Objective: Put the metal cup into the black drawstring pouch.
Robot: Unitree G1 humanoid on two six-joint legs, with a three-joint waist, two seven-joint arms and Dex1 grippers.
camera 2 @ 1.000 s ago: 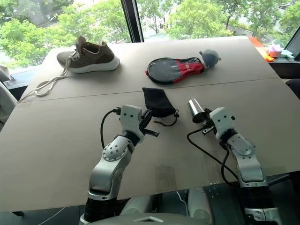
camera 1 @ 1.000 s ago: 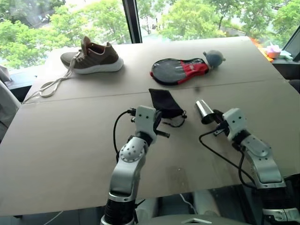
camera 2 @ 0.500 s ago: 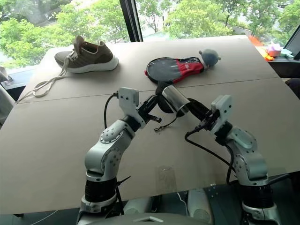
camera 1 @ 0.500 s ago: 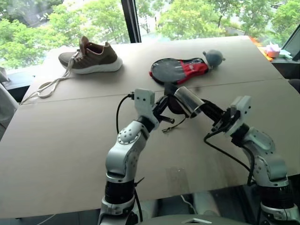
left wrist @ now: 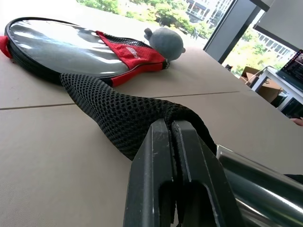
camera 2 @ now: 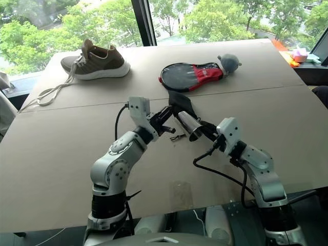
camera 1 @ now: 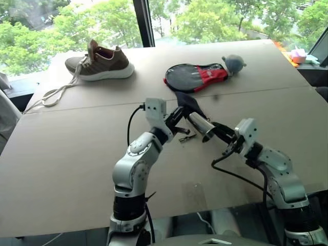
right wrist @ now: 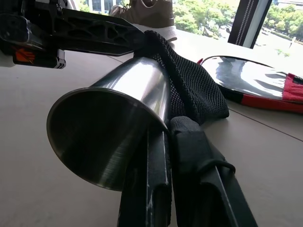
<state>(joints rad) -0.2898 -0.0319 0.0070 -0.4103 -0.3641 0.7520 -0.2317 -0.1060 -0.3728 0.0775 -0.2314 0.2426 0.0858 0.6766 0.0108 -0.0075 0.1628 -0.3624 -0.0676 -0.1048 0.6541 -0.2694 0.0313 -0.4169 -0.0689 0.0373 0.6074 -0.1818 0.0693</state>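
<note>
My left gripper (camera 1: 179, 114) is shut on the black drawstring pouch (camera 1: 187, 102) and holds it above the table's middle; its cord (camera 1: 185, 137) dangles below. In the left wrist view the fingers (left wrist: 158, 142) pinch the mesh fabric of the pouch (left wrist: 118, 109). The metal cup (camera 1: 200, 126) lies level, with my right gripper (camera 1: 213, 129) shut on its rim. Its open mouth faces the right wrist camera and its base points at the pouch. In the right wrist view the pouch (right wrist: 196, 87) drapes against the far side of the cup (right wrist: 113, 127). Whether the base is inside the pouch's mouth is hidden.
A black-and-red paddle case (camera 1: 197, 78) and a grey plush (camera 1: 234, 62) lie just behind the pouch. A brown shoe (camera 1: 102, 62) with long laces (camera 1: 54, 95) sits at the back left. A pink object (camera 1: 298, 55) is at the far right edge.
Both grippers rose off the table. The left lifted the pouch. The right carried the cup left until it reached the pouch, then sank slightly.
</note>
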